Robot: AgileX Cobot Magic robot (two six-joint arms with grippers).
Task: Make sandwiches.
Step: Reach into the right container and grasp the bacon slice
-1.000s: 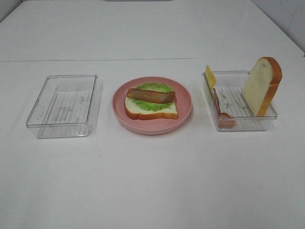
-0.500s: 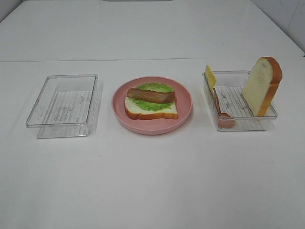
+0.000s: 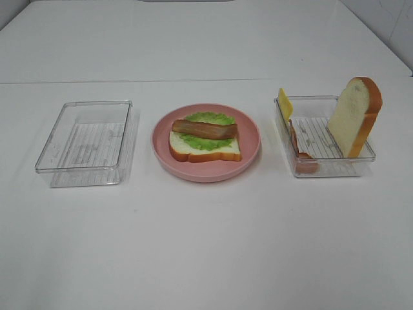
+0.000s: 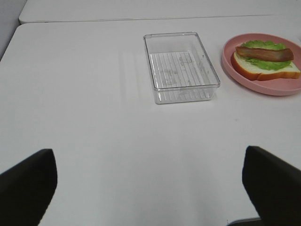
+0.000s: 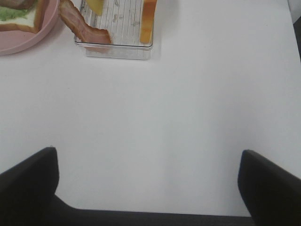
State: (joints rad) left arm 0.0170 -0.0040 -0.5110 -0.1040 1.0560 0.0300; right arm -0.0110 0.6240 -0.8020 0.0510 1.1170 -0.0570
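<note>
With the left gripper and right gripper both wide open and empty, we have the sandwich half stacked on the plate, so next we likely fetch the cheese from the tray.

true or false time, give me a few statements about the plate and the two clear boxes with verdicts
1. A brown bacon strip lies on the green lettuce leaf on the pink round plate. True.
2. The clear plastic box on the left holds cheese. False: it holds nothing; the yellow cheese square leans in the right clear box.
3. A white bread slice stands on edge in the right clear box. True.
4. Bread covers the bacon strip on the plate. False: that strip is uppermost.
</note>
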